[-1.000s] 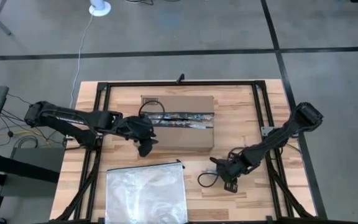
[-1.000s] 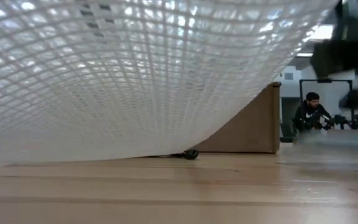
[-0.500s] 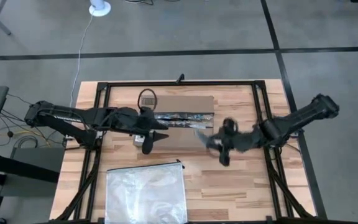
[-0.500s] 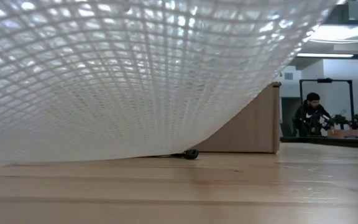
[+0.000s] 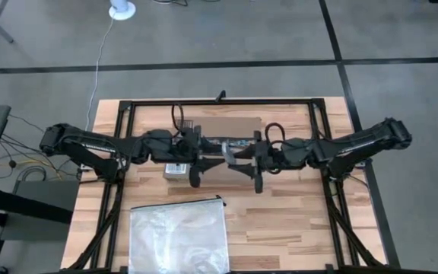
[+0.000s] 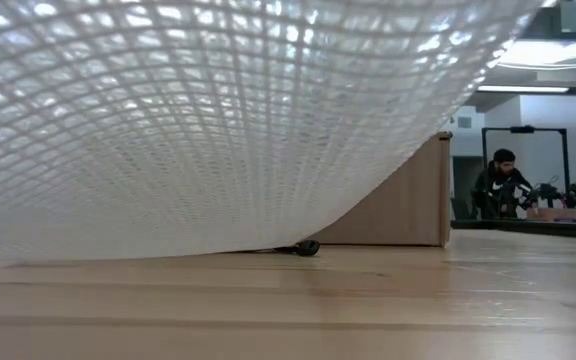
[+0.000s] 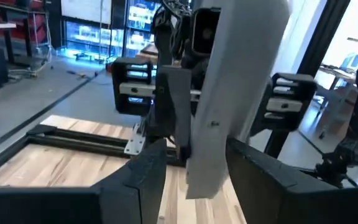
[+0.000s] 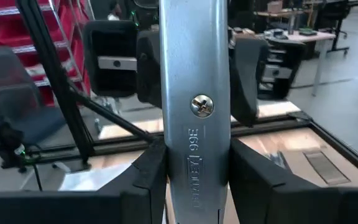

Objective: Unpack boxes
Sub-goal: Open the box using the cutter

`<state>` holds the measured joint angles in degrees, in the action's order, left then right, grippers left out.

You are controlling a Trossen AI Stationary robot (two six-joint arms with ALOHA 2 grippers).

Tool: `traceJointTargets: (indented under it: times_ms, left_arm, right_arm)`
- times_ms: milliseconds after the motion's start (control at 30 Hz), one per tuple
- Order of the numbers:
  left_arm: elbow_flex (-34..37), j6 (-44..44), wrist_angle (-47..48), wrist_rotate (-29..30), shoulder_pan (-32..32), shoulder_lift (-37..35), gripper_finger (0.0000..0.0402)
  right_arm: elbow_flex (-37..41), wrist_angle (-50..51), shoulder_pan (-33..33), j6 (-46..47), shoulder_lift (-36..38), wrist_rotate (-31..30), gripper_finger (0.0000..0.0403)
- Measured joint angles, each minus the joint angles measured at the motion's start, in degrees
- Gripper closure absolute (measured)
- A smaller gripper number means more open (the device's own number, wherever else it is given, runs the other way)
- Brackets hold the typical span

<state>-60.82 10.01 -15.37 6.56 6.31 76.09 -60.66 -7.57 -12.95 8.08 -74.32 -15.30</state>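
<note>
you see the brown cardboard box (image 5: 223,129) in the far middle part of the table (image 5: 295,221), and now both arms meet above it. half a second ago the right arm was more to the right, with its gripper near the box's right end; it has moved toward the centre, and the right gripper (image 5: 238,156) is now over the box's front half. it holds a grey metal tool (image 8: 193,118), a flat handle with a screw and stamped numbers, clamped between its two dark fingers (image 8: 143,180).

the left gripper (image 5: 204,154) has also moved a little to the right since then and now sits just beside the right one, over the dark tape strip (image 5: 238,141). in the left wrist view the same grey tool (image 7: 219,99) stands between the left fingers (image 7: 142,177), but you cannot tell if they press on it or only stand apart around it.

the box looks more covered by the arms than before, but its far part, its front part, the white label at its left and part of the tape still show from above. in the low view the box side (image 6: 408,205) stands on the table as before, behind the clear mesh bag (image 6: 218,110), which lies at the near edge of the table (image 5: 179,234) and did not move. a person (image 6: 498,185) sits far in the room behind.
</note>
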Motion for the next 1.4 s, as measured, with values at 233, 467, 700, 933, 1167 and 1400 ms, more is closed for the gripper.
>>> traceJointTargets:
  times_ms: [233, 467, 700, 933, 1167, 1400]
  left_arm:
    - [0.0, -1.1, -1.9, -2.3, -0.1, 0.0, 0.0249]
    - [0.0, -0.8, -2.1, -4.0, -0.1, 0.0, 0.0249]
    - [0.0, -1.0, -3.5, -5.9, 0.0, 0.0, 0.0238]
    - [0.1, -1.2, -4.8, -6.4, -0.1, 0.0, 0.0207]
    - [0.0, -2.3, -5.8, -6.6, -1.0, 0.0, 0.0207]
    - [0.0, -3.5, -5.8, -6.6, -2.8, 0.0, 0.0207]
  right_arm:
    - [0.0, -0.4, 0.8, -0.2, 0.1, 0.8, 0.0286]
    - [0.0, -0.2, 1.4, -0.2, 0.1, 2.8, 0.0286]
    - [0.0, 1.0, 1.5, -0.6, -0.1, 2.1, 0.0286]
    - [0.0, 0.9, 1.8, -0.6, -0.1, 2.2, 0.0286]
    - [0.0, -1.3, 2.0, -0.9, -0.1, 2.6, 0.0286]
    - [0.0, -2.1, 2.2, -0.9, -0.1, 3.2, 0.0286]
